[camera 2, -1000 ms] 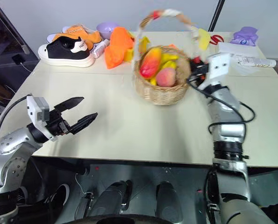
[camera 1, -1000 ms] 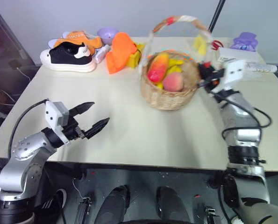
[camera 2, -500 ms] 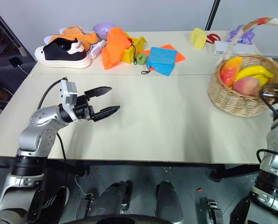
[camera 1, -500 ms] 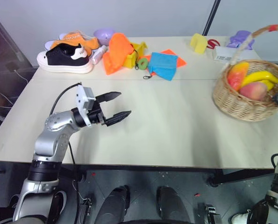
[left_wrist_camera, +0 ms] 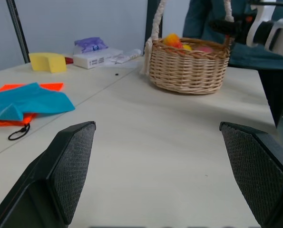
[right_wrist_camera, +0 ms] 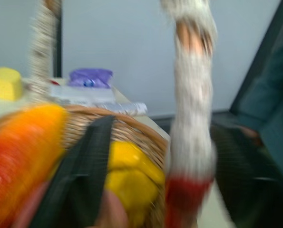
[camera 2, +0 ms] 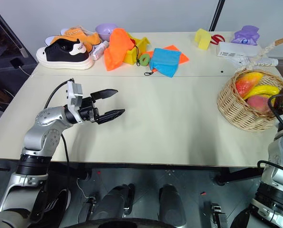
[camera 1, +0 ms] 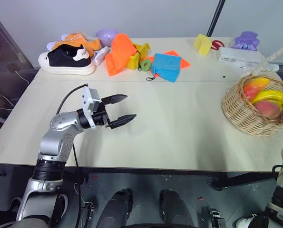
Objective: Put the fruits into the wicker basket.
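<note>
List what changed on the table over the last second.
The wicker basket, with the mango and peach inside, was carried from mid-table to the right edge. The right gripper straddles its handle, open. The left gripper moved inward, staying open. Shoes and cloths stayed put.

Bare cream tabletop (camera 2: 170, 123) lies open between the left claw (camera 2: 113, 103) and round tan wicker basket (camera 2: 243, 111); clutter lines the far edge.

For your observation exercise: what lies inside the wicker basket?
Inside the wicker basket lie a mango, yellow bananas and a peach. Anything beneath the fruit, and the basket's bottom, is covered.
</note>
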`<state>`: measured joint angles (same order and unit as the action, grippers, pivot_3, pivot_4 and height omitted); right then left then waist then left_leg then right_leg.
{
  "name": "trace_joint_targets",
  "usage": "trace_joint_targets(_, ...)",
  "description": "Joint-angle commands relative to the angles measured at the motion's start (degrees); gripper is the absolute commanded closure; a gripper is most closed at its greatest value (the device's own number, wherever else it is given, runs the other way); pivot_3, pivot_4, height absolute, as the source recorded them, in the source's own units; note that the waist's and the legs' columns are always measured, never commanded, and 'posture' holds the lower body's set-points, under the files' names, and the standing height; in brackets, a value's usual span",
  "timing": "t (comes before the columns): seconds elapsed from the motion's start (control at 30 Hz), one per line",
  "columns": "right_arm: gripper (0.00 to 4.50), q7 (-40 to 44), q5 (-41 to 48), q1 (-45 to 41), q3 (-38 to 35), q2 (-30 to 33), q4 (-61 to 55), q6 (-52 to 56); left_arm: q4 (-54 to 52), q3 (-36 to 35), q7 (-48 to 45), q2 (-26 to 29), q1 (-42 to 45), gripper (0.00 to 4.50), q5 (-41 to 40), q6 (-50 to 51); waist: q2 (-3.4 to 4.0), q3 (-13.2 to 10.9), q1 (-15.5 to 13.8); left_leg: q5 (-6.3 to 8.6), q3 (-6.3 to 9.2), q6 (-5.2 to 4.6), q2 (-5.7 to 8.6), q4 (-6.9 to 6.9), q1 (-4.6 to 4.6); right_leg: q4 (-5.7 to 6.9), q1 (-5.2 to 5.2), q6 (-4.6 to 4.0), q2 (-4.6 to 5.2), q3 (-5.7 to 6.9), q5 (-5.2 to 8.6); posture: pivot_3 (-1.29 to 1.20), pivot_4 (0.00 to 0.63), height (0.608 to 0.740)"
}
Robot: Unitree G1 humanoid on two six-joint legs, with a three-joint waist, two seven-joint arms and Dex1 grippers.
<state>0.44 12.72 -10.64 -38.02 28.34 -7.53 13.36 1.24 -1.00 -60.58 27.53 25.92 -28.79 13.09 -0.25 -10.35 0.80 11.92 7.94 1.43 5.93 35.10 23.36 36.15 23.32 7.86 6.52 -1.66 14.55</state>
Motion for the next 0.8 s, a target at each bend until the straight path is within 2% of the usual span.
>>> trace_joint_targets(0.03,0.04,-0.73,0.92,1.35,-0.46,-0.82,-5.43,0.51,-0.46,-0.32,0.62,0.17,-0.08,0.00,0.79,-0.66,0.00,0.00,-0.07,0.00,0.00,0.00,0.00,0.00,0.00,0.00,0.00,0.00,0.00,0.01,0.00,0.00,0.150,0.740)
trace_joint_targets(0.23,0.04,-6.25,-1.94,8.24,1.66,-8.62,-17.93,1.61,-1.61,-1.31,1.43,-0.05,-1.79,0.00,0.44,-0.95,0.02,0.01,-0.17,0.00,0.06,0.00,0.00,0.00,0.01,0.00,0.00,0.01,0.00,0.01,0.01,0.00,0.150,0.740)
trace_joint_targets(0.43,0.04,-6.39,-5.05,16.88,7.72,-15.95,-29.22,-1.21,-4.72,-3.41,3.41,1.27,-5.47,0.00,-0.06,-0.31,0.09,0.05,-0.07,0.01,0.07,0.01,-0.02,-0.04,-0.01,0.01,0.03,0.00,-0.01,0.00,0.01,0.00,0.150,0.740)
trace_joint_targets(0.5,0.04,-0.53,-2.99,20.15,14.51,-16.59,-30.94,-3.14,-5.69,-4.82,5.24,2.04,-7.42,0.00,0.51,-0.28,0.09,0.05,0.02,0.01,0.08,0.02,-0.02,-0.05,-0.01,0.00,0.04,0.00,-0.02,0.00,0.02,0.00,0.150,0.740)
trace_joint_targets(0.57,0.04,3.23,-4.61,21.26,18.68,-14.92,-29.83,-5.74,-6.23,-5.94,7.79,2.05,-8.65,0.00,1.54,-0.98,0.09,0.05,0.27,0.01,0.05,0.02,-0.05,-0.05,-0.03,-0.01,0.02,0.00,-0.03,-0.01,0.02,0.00,0.150,0.740)
trace_joint_targets(0.63,0.04,9.47,-3.37,19.57,23.51,-12.27,-27.01,-6.36,-6.28,-7.39,11.43,2.15,-9.53,0.00,2.02,0.51,0.09,0.05,0.22,0.01,0.05,0.01,-0.05,-0.03,-0.05,-0.02,0.00,-0.10,-0.03,-0.01,0.07,0.00,0.150,0.740)
trace_joint_targets(0.7,0.04,19.20,1.13,15.92,28.78,-9.02,-22.81,-5.26,-6.64,-9.99,15.19,2.67,-11.24,0.00,2.58,1.29,0.06,0.05,0.23,0.01,0.04,0.01,-0.05,0.03,-0.10,-0.05,-0.10,-0.19,-0.04,-0.01,0.12,0.00,0.150,0.740)
trace_joint_targets(0.8,0.04,30.53,5.72,11.76,32.18,-4.42,-16.99,-4.56,-6.59,-14.14,21.17,2.30,-13.23,0.00,3.41,1.34,0.05,0.05,0.02,0.01,0.06,0.01,-0.09,0.00,-0.09,-0.05,-0.09,-0.17,-0.06,0.04,0.13,0.00,0.150,0.740)
